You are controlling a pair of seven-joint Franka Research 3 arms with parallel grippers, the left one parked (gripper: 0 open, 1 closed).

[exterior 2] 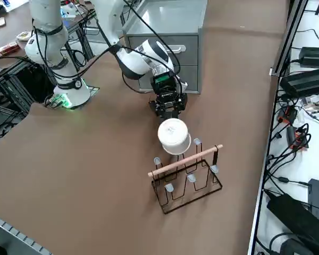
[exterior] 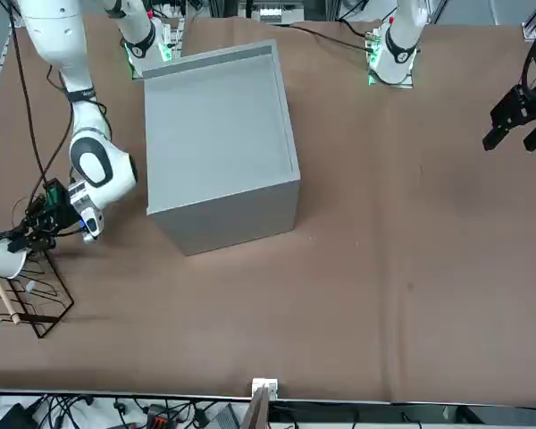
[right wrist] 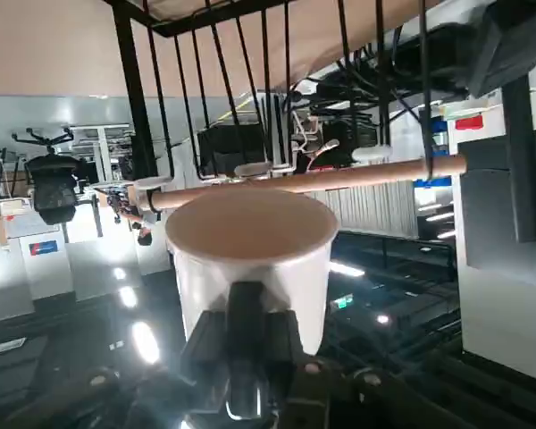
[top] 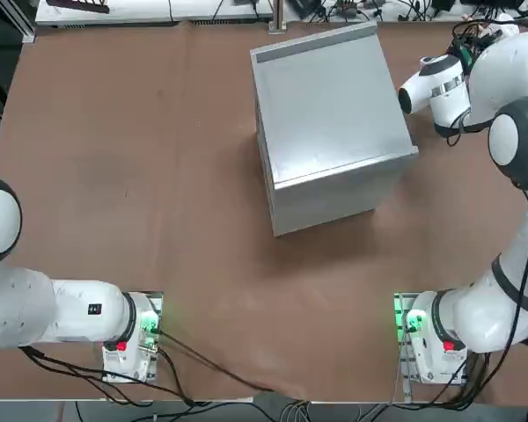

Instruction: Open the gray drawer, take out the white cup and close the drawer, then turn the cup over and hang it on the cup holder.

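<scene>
From overhead, the white cup and the right gripper are partly in view at the top right, and the cup holder lies past the picture's edge. In the front view the white cup [exterior: 0,254] is cut by the picture's edge, beside the cup holder [exterior: 31,299].

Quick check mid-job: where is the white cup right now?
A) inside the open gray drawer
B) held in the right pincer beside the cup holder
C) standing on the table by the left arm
B: the right pincer is shut on the white cup, holding it just beside the cup holder; the gray drawer is closed.
</scene>
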